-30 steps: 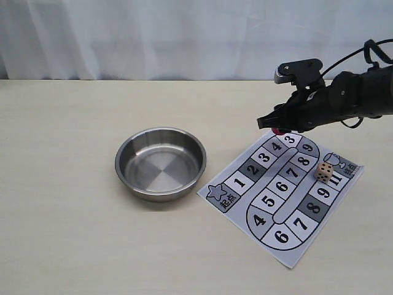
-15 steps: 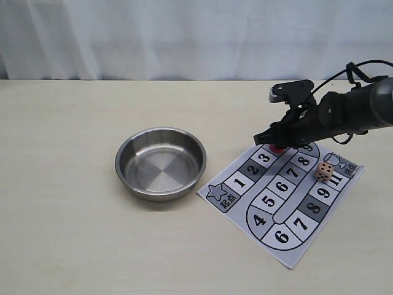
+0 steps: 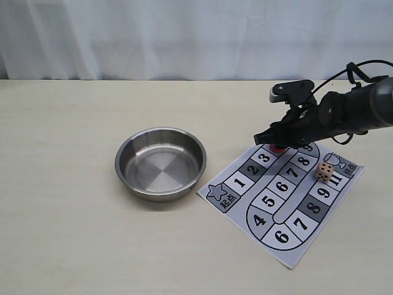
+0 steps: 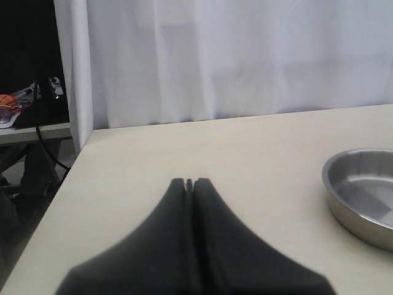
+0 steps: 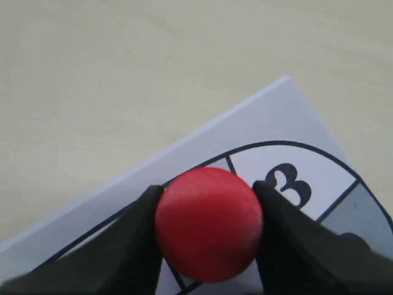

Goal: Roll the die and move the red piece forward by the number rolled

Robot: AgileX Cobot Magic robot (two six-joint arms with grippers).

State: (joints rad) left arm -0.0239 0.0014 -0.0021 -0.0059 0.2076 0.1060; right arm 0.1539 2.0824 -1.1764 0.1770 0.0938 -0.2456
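The die (image 3: 325, 171) lies on the game board (image 3: 288, 246) near its right corner, beside square 11, so the roll looks done; its top face cannot be read. What is left, I judge, is letting go of the red piece (image 5: 209, 222) and backing off. It is at the board's top corner next to square 3, clamped between the right fingers (image 5: 132, 246), one on each side. The left fingers (image 4: 178, 246) are pressed together, holding nothing.

Pale beige table (image 3: 73, 246) bearing a round steel bowl (image 3: 161, 194) and, just beside it, a numbered paper game board (image 3: 265, 201).
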